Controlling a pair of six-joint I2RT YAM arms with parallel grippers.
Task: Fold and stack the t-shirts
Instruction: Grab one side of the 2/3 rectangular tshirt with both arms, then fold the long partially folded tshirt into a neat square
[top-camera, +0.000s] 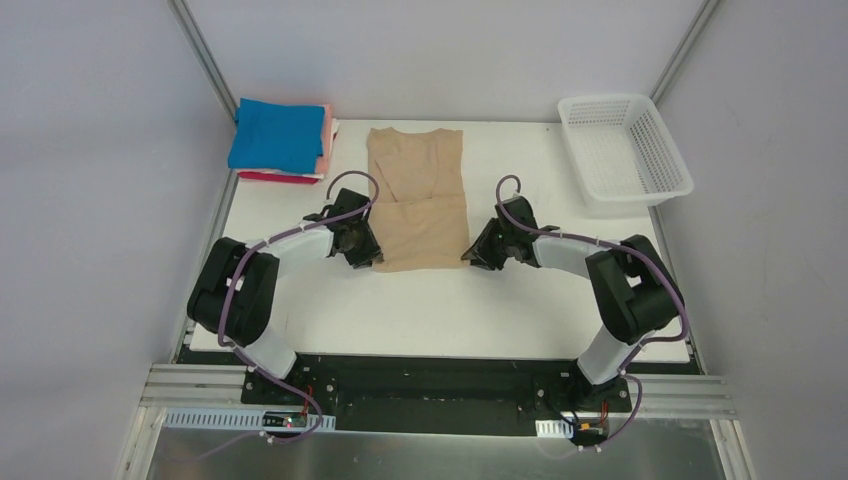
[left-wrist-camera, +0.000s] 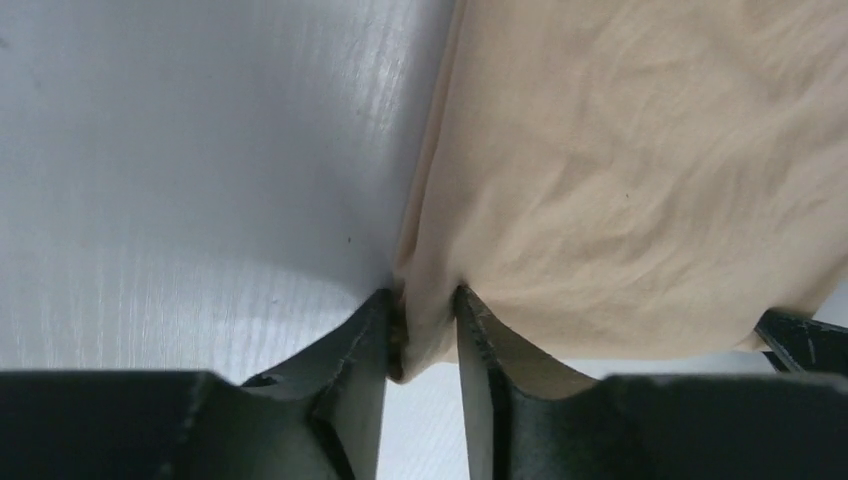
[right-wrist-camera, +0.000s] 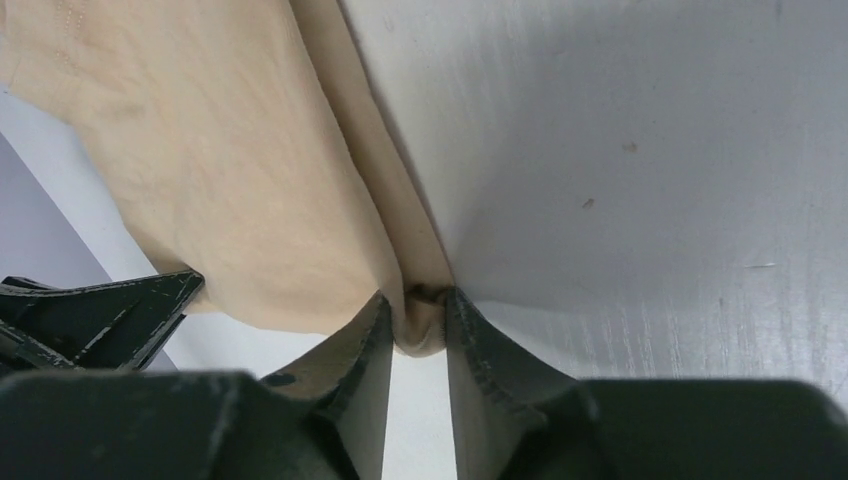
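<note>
A tan t-shirt (top-camera: 418, 196) lies lengthwise on the white table, sleeves folded in, collar toward the far side. My left gripper (top-camera: 372, 257) is shut on its near left corner; in the left wrist view the cloth (left-wrist-camera: 620, 170) bunches between the fingertips (left-wrist-camera: 375, 310) of the left gripper (left-wrist-camera: 424, 300). My right gripper (top-camera: 470, 256) is shut on the near right corner, and the hem of the tan t-shirt (right-wrist-camera: 230, 180) is pinched in the right gripper (right-wrist-camera: 416, 305). A stack of folded t-shirts (top-camera: 281, 139), blue on top with pink, white and red beneath, sits at the far left.
A white mesh basket (top-camera: 623, 148) stands at the far right corner of the table (top-camera: 440, 310). Metal frame posts rise behind both far corners. The two arms flank the shirt's near end.
</note>
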